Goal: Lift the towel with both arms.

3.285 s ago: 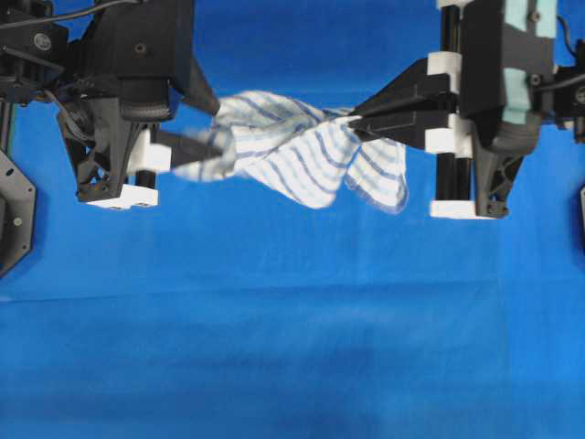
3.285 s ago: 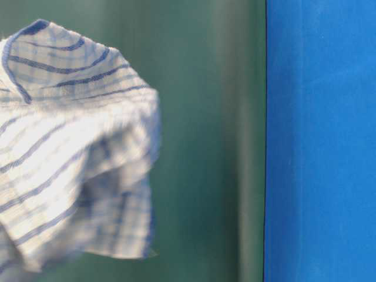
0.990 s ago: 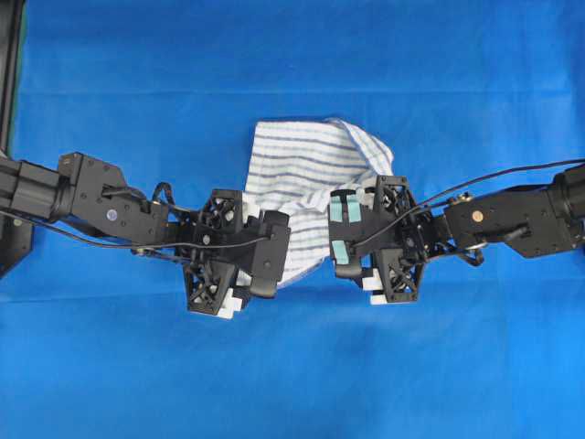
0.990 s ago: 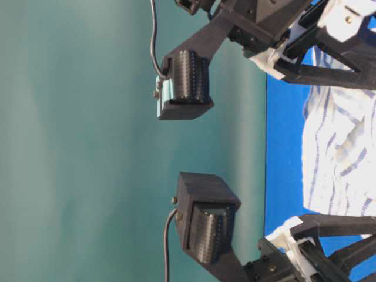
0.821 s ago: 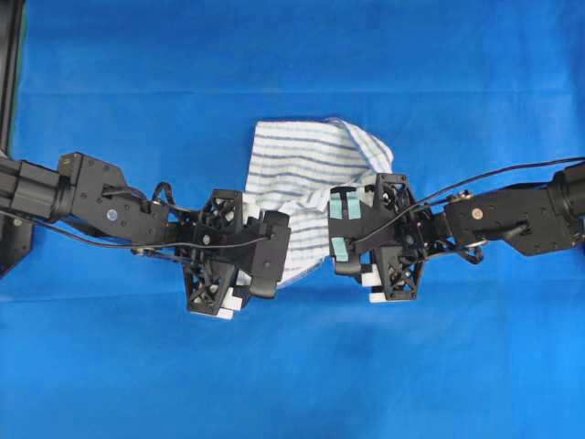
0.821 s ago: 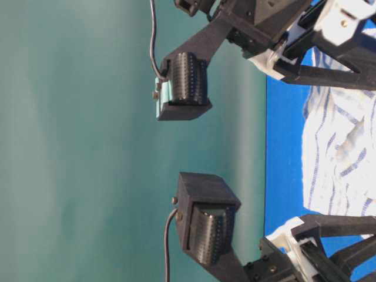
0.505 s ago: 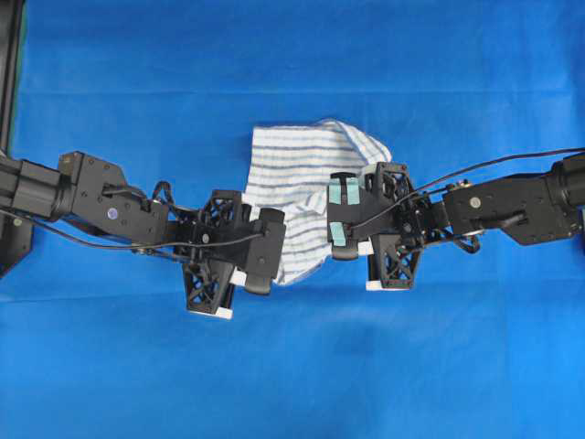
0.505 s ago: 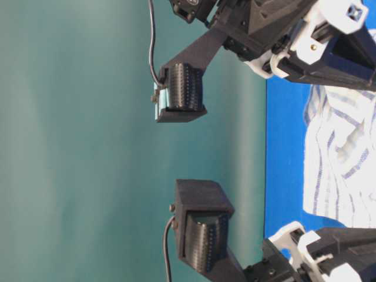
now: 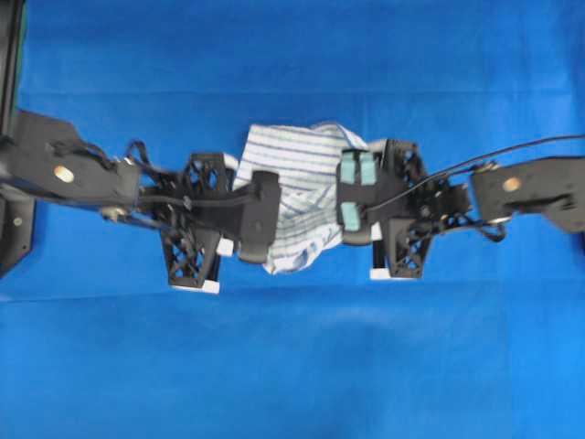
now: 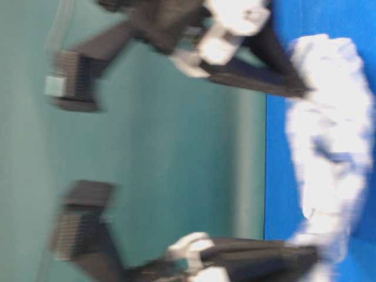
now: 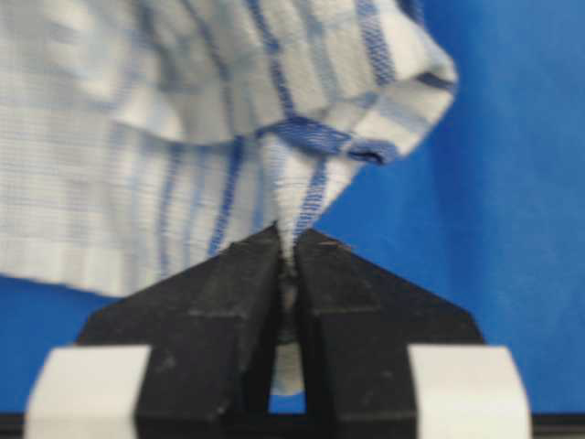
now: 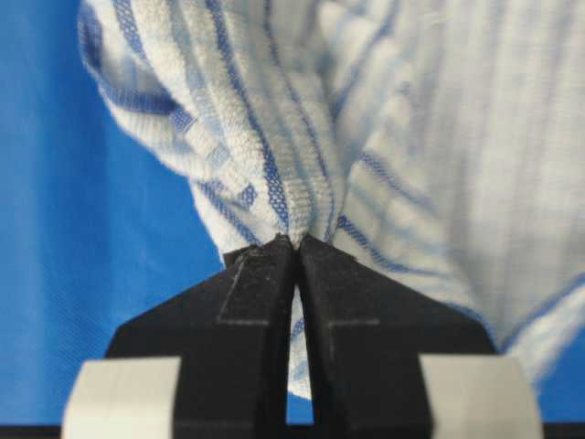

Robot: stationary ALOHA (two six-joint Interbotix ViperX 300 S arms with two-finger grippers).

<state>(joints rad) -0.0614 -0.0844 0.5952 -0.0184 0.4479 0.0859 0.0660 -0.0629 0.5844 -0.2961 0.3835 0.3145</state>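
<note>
The towel (image 9: 297, 197), white with blue stripes, is bunched between my two grippers over the blue tablecloth (image 9: 292, 366). In the left wrist view my left gripper (image 11: 288, 251) is shut on a pinched fold of the towel (image 11: 183, 119). In the right wrist view my right gripper (image 12: 297, 242) is shut on another fold of the towel (image 12: 411, 137). In the overhead view the left gripper (image 9: 263, 229) and the right gripper (image 9: 352, 219) have their tips hidden under the wrist cameras. The table-level view is blurred and shows the towel (image 10: 329, 147) pulled up between both grippers.
The plain blue tablecloth covers the whole table around the towel. A dark frame (image 9: 9, 137) runs along the left edge of the overhead view. Thin black cables (image 9: 512, 155) trail from the right arm. A green wall (image 10: 147, 147) stands behind the table.
Both grippers have closed on the towel's sides and risen with it. The towel is drawn up into a narrower bunch, and both arms look larger from overhead.
</note>
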